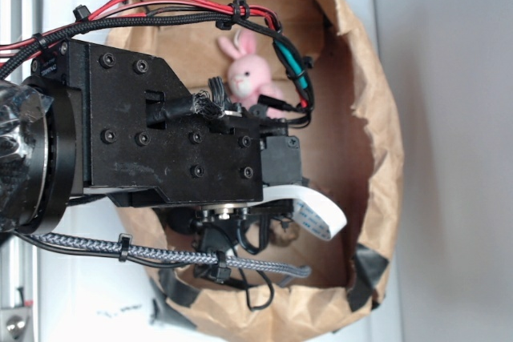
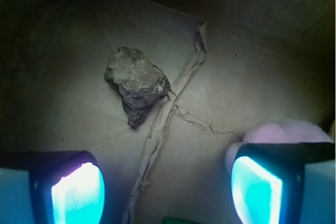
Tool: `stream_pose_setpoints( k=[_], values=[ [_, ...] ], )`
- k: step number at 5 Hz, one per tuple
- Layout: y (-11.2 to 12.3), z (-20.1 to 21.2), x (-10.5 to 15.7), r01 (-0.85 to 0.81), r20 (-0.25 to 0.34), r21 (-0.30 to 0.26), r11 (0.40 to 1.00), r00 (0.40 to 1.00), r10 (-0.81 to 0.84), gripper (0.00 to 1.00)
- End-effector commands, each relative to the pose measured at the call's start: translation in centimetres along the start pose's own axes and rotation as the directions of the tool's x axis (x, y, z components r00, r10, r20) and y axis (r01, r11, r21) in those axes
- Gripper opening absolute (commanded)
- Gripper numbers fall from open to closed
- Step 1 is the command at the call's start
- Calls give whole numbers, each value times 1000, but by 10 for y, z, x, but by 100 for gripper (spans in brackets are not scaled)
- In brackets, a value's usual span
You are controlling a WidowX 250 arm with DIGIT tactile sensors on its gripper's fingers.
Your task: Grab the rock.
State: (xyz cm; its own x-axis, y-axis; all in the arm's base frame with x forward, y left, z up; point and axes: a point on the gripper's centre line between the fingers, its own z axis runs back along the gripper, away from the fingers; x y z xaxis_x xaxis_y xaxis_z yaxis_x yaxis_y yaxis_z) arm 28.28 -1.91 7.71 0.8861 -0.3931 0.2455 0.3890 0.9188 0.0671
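In the wrist view the rock (image 2: 137, 83) is a lumpy dark grey-brown stone lying on the paper bag floor, ahead of my gripper (image 2: 167, 190) and a little left of its middle. The gripper is open and empty, with its two glowing pads (image 2: 77, 195) wide apart at the bottom corners. The rock is clear of both pads. In the exterior view the arm (image 1: 168, 130) reaches into the brown paper bag (image 1: 377, 142) and hides the fingers and part of the rock.
A pink plush bunny (image 1: 250, 74) sits at the back of the bag; its fur (image 2: 286, 130) shows just behind my right pad. A green block's edge (image 2: 181, 220) peeks in at the bottom. A crumpled paper seam (image 2: 165, 124) runs beside the rock.
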Motion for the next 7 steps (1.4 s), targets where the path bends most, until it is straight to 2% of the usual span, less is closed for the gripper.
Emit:
stream_pose_setpoints(
  k=[1,2,3,5,7],
  values=[
    [-9,-3,23,19,61,63,998,998,-23,100],
    [-12,-24,36,14,40,69,997,999,-17,100],
    [-19,-32,37,52,29,17,999,998,-52,100],
    [-25,-41,35,84,19,15,996,996,-84,100],
    [-31,-33,26,121,42,-6,993,992,-121,100]
  ],
)
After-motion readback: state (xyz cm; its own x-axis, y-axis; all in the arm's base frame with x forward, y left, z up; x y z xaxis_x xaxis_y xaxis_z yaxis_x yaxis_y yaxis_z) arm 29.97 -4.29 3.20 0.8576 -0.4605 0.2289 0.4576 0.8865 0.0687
